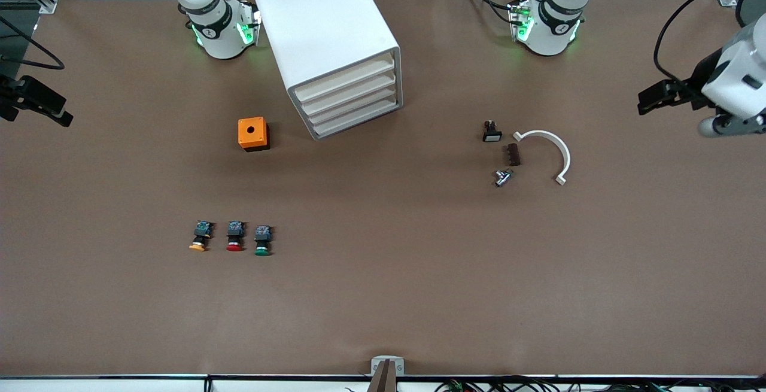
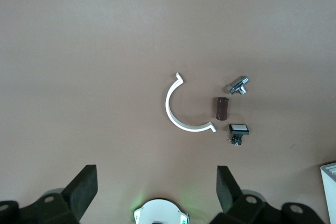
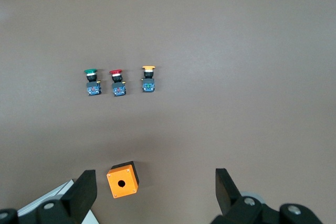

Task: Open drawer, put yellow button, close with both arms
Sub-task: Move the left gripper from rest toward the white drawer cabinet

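Bare brown table (image 1: pixel 383 272) in front of the shut drawer (image 1: pixel 346 79). Flanking that approach: orange box (image 1: pixel 253 133) toward the right arm's end, white clip (image 1: pixel 547 151) toward the left arm's. Yellow button (image 1: pixel 200 236) crowded only by red button (image 1: pixel 235 236) just beside it.

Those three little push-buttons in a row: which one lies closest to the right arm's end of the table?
The yellow button, with the yellow-orange cap. The red-capped button lies in the middle, the green-capped button at the row's other end.
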`<state>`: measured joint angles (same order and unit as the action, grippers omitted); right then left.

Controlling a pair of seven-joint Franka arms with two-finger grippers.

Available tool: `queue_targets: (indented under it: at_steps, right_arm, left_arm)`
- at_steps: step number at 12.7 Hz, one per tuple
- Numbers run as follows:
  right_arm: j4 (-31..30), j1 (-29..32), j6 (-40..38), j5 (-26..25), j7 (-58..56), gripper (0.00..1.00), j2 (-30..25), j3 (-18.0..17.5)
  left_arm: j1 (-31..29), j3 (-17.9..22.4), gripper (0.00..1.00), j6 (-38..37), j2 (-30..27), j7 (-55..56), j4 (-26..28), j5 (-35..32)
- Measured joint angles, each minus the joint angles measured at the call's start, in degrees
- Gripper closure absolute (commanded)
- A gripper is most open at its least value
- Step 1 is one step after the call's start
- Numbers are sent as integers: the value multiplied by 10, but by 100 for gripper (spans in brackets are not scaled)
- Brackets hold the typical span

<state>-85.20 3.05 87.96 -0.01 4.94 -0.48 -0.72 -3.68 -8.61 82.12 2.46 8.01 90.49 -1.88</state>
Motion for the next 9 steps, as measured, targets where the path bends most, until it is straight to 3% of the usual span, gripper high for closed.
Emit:
queue_targets:
  at_steps: [4,9]
  right_arm:
    - [0,0,-2,0,0,0,-1,0]
    - [0,-1,-2,0,0,0,-1,0]
  left_arm:
    - [10,-4,0,1,97,77,-27,0]
    - [71,-7,0,3,234,335,-104,0]
